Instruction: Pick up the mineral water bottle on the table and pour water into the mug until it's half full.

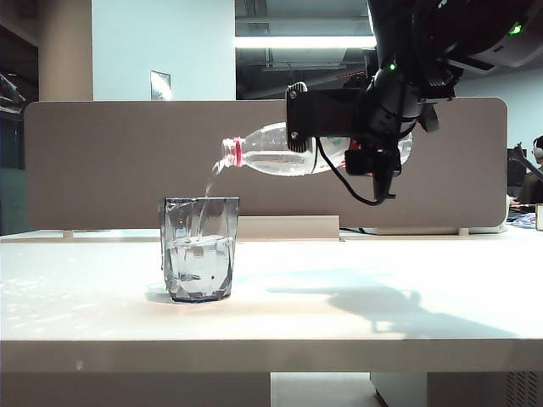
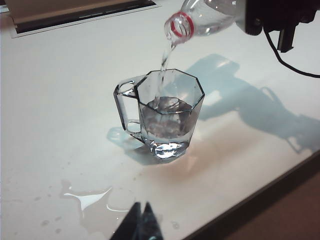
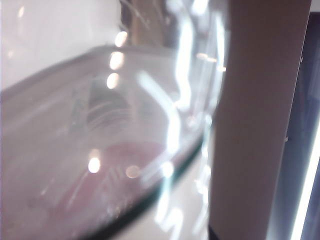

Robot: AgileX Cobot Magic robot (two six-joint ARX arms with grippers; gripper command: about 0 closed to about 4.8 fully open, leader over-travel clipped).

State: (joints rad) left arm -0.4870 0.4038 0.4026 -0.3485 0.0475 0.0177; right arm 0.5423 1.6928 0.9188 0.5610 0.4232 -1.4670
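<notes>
R gripper [image 1: 373,140] pinches clear plastic red-ringed water bottle [image 1: 280,153] mid-body, tipped over smoky faceted glass mug [image 1: 200,248], approx half full. Thin bottle prob squashy & slippery when wet; grip mid-body firm. L gripper [image 2: 140,220] near wet table [image 2: 60,100] edge, fingers together.

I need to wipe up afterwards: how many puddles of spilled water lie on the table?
1. A single puddle lies on the table, seen in the left wrist view, on the handle side of the mug, near the left gripper. Small droplets surround it; more may lie out of view.
</notes>
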